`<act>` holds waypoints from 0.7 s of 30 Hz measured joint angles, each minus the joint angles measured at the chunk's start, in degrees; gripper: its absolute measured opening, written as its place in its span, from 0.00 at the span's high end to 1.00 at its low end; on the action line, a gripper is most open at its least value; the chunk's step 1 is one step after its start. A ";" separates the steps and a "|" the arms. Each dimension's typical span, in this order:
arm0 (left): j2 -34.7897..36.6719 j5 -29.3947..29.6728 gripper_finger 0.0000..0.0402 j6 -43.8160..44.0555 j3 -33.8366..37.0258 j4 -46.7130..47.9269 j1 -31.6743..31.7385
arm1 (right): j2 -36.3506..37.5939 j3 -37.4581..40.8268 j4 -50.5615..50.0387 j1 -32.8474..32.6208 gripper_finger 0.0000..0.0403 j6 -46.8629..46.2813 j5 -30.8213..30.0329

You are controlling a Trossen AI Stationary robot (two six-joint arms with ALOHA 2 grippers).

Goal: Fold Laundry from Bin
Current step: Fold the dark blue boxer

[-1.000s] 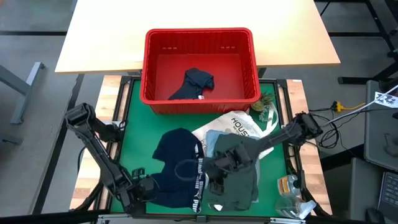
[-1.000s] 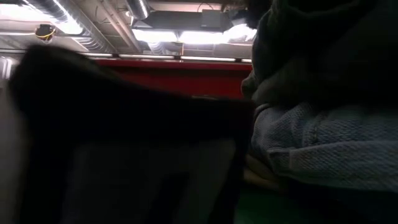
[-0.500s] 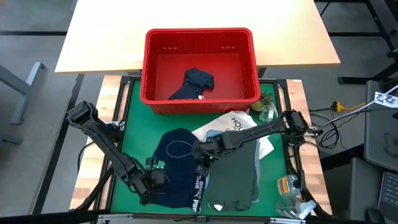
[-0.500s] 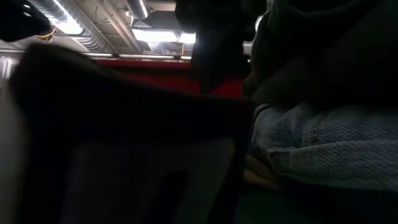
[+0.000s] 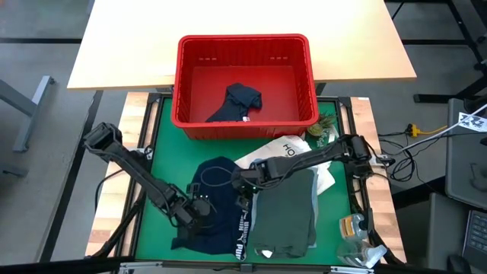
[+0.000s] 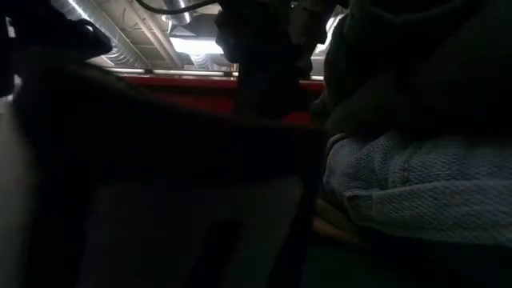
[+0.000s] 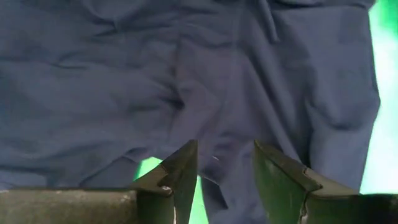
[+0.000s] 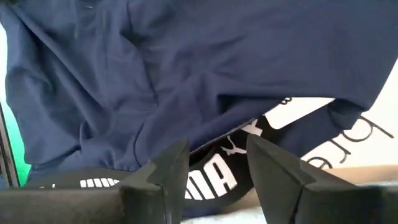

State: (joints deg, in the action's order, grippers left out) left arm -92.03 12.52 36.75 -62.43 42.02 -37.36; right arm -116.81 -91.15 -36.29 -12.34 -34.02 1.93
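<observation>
Arranging the navy shorts (image 5: 217,205) on the green tabletop (image 5: 161,164), judging by both hands over them. Left hand (image 5: 199,209) and right hand (image 5: 242,180) parted, empty. Next: pinching opposite edges to fold. Bin (image 5: 245,39) with another garment only in high view; waistband lettering (image 8: 211,175) only from right wrist.

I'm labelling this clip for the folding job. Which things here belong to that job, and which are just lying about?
Belonging to the job:
- navy shorts, both hands over them: left hand, right hand
- olive-green garment
- light blue shirt
- dark garment in the red bin

Lying about:
- white tote bag
- small green plant
</observation>
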 joint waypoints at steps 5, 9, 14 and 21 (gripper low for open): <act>0.00 0.02 0.64 0.05 0.00 0.16 1.74 | -1.45 -0.02 -0.59 -0.02 0.59 0.02 0.04; 0.00 0.03 0.64 0.07 0.00 2.76 3.11 | -2.58 -0.02 -1.60 -0.02 0.59 0.02 0.11; 0.61 0.03 0.64 -0.39 0.02 11.09 4.50 | -3.13 -0.10 -3.94 -0.02 0.59 0.00 1.69; 4.10 2.16 0.64 0.53 0.31 18.89 4.74 | -3.91 -0.07 -10.26 -0.07 0.59 0.02 2.16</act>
State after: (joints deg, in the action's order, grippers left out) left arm -87.93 14.68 37.28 -62.13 60.91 -32.62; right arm -120.72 -91.22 -46.56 -12.40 -34.00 4.10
